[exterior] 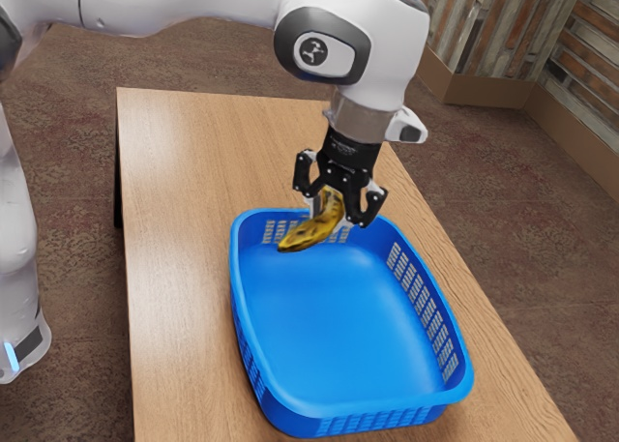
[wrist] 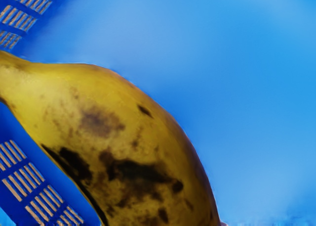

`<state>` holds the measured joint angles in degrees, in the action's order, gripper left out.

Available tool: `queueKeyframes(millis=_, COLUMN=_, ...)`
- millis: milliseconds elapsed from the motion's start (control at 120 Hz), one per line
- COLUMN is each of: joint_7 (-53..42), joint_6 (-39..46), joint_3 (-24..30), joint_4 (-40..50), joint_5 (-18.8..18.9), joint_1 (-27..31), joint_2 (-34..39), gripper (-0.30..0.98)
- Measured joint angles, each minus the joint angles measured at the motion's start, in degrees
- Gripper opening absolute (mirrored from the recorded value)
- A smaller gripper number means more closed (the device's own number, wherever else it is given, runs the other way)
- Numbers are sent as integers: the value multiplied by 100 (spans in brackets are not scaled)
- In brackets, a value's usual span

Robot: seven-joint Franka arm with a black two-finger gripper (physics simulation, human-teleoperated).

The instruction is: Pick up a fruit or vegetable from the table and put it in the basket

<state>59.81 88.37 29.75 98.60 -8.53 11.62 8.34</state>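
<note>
The black gripper (exterior: 332, 210) is over the far end of the blue basket (exterior: 350, 406) in the exterior view, shut on a yellow banana with dark spots (exterior: 311, 231). The banana hangs tilted, its free tip pointing down toward the exterior view's left, above the basket's floor. In the wrist view the banana (wrist: 113, 137) is large and close under the hand, with the blue floor and slotted walls of the basket (wrist: 237, 87) beyond it.
The basket stands on a wooden table (exterior: 184, 268), close to the table's edge on the exterior view's right. Wooden plank walls (exterior: 484, 36) rise beyond the table.
</note>
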Motion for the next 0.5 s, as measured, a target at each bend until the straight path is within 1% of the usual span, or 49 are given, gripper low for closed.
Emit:
queueKeyframes(millis=33, joint_7=21, joint_6=-16, joint_3=18, joint_4=7, joint_5=-9, joint_1=6, joint_2=-25, gripper=18)
queueKeyframes(millis=83, joint_7=49, joint_6=-32, joint_3=86, joint_4=6, joint_5=-23, joint_1=17, joint_2=-86, gripper=23)
queueKeyframes(millis=158, joint_7=85, joint_6=-34, joint_3=169, joint_4=-1, joint_5=-47, joint_1=5, joint_2=-128, gripper=42)
queueKeyframes(millis=250, joint_7=123, joint_6=-36, joint_3=193, joint_4=-5, joint_5=-63, joint_1=3, joint_2=-140, gripper=55)
queueKeyframes(millis=358, joint_7=162, joint_6=-48, joint_3=191, joint_4=-11, joint_5=-69, joint_1=18, joint_2=-136, gripper=62)
queueKeyframes(millis=500, joint_7=199, joint_6=-106, joint_3=200, joint_4=-109, joint_5=3, joint_1=19, joint_2=-133, gripper=66)
